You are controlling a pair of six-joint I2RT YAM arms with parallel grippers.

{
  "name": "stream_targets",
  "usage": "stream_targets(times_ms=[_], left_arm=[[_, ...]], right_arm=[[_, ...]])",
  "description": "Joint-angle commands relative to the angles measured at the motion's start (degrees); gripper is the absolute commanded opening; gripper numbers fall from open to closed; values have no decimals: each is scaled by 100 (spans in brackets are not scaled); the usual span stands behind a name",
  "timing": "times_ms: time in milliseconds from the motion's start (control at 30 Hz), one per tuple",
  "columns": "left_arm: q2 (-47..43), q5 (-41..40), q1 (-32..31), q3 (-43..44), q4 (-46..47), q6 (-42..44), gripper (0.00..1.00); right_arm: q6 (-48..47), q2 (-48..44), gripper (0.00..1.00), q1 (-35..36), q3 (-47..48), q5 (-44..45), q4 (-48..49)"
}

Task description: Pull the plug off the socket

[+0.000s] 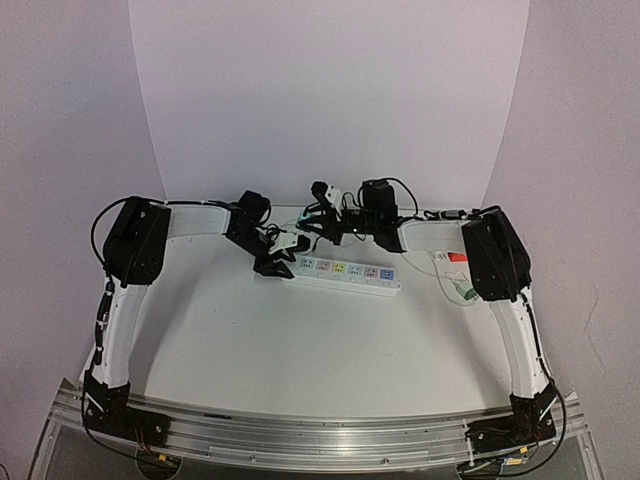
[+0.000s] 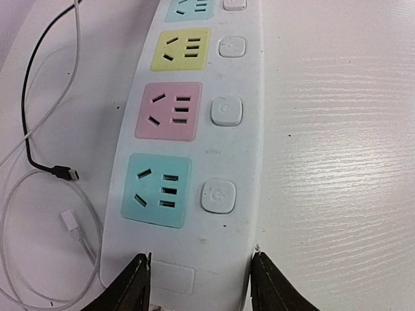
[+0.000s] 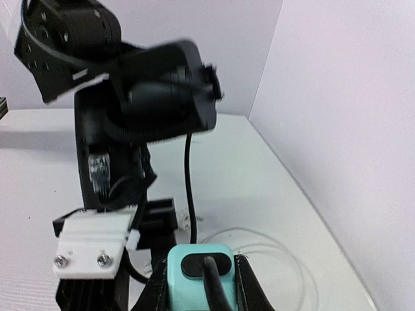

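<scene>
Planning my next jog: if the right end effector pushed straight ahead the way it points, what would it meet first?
Probably the left arm: its black wrist and white bracket fill the view just beyond the teal plug the right end effector holds. Depth is unclear.

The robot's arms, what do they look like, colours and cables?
The left arm and right arm have white tubular links with boxy black joint housings. Thin black cables loop along them. The jaws are black and wedge-shaped.
</scene>
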Motion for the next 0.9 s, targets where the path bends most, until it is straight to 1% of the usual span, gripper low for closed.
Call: stream_targets(times_ms=[0,133,200,300,367,500,567,633,700,800,867], left_arm=[[373,-460,-27,-220,-868,-115,52],[376,-449,-25,-168,-884,-148,52],[378,-413,-31,-123,-936,-188,53],[373,-314,-27,-7,-1065,-260,53],[368,-181,-31,182,-1235,-362,54],[382,189,-23,706,-1490,-602,55],[387,319,-19,920,-1575,-738,56],[404,473,-20,1164,-1643,-844,56],[419,597,-9,1354,-1686,-986,57],[460,749,37,1584,-1622,-1270,61],[492,835,82,1684,-1516,-1502,63]], right_arm=[[69,-576,0,-1,-110,-225,611],[58,-800,0,-74,-379,115,598],[171,-938,0,-131,-496,514,518],[600,-1251,0,-262,-548,853,-14],[1124,-1499,0,-401,-456,851,-787],[2013,-1900,0,-841,-377,459,-2273],[2479,-2148,0,-1053,-518,287,-2954],[2838,-2390,0,-1360,-829,30,-3408],[2826,-2619,0,-1624,-1086,-127,-4181],[2195,-2746,0,-1874,-1345,-31,-5618],[1822,-2755,0,-2026,-1593,-27,-6270]])
